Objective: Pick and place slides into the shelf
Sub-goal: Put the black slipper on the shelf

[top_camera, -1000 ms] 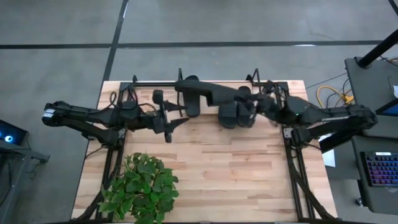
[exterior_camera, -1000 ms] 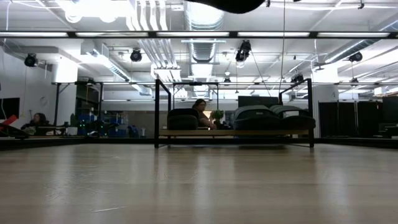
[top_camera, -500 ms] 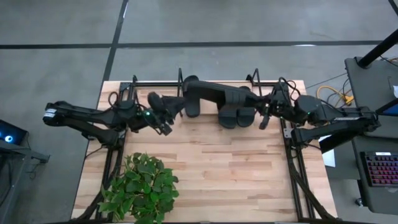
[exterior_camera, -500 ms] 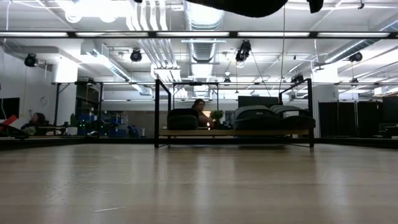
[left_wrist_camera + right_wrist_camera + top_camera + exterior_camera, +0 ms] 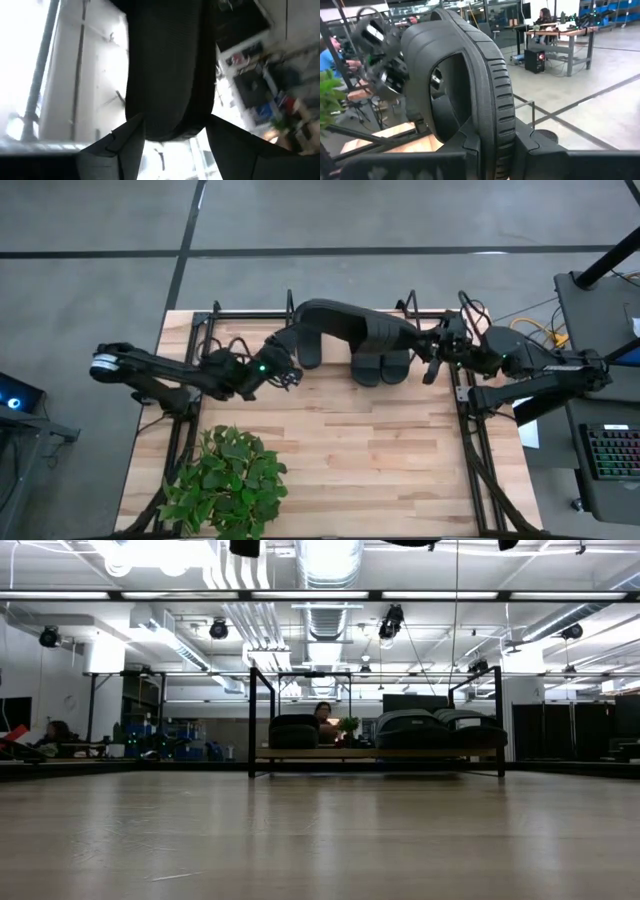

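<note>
One black slide [image 5: 350, 328] hangs high above the shelf [image 5: 375, 753], stretched between my two grippers. My left gripper [image 5: 287, 356] is part open around its left end and my right gripper [image 5: 428, 352] is shut on its right end. The left wrist view shows the slide's smooth dark surface, and the right wrist view shows its strap and sole edge [image 5: 470, 80]. Three more slides stand on the shelf's wood board: one at the left [image 5: 295, 730] and two side by side at the right [image 5: 410, 727] [image 5: 470, 727]. In the low view both grippers' fingers are out of sight above the top edge. My left gripper has the slide's rounded left end [image 5: 170, 127] between its two fingers [image 5: 132, 140], which come level from the table's left and lie along the sole. My right gripper pinches the ribbed sole edge [image 5: 492, 125] at the slide's right end, coming level from the table's right. The slide is lifted clear, lying left to right above the shelf.
A leafy green plant [image 5: 228, 480] stands at the table's near left. Black arm-mount frames run along the left [image 5: 180, 440] and right [image 5: 480, 450] sides. Bare wood board [image 5: 370, 450] spreads between them. People and desks show in the room beyond.
My left gripper has swung toward the table's right, turned, and come up to the slide's left end, where its fingers now flank it. My right gripper has drawn back slightly toward the right. The slide has risen, its dark shape leaving the top of the low view.
</note>
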Robot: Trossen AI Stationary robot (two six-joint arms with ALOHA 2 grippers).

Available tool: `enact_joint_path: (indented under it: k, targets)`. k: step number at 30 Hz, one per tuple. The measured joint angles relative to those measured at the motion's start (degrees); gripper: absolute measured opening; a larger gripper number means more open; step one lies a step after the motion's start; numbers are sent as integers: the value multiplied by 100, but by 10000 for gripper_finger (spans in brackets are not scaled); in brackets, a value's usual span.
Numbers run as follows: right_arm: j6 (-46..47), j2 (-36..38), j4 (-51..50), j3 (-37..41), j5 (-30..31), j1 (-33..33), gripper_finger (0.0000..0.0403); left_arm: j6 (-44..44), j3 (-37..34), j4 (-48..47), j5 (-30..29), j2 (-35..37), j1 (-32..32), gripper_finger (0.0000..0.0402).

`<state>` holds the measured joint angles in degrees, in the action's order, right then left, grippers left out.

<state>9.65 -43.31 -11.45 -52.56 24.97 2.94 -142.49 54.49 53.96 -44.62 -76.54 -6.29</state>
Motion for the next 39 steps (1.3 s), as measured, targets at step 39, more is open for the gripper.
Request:
enact_joint_path:
  k: [39]
  targets:
    - [-536, -696, -1121, -1009, -690, 2, 71, 1156, -21, 1801, -327, -968, 403, 56]
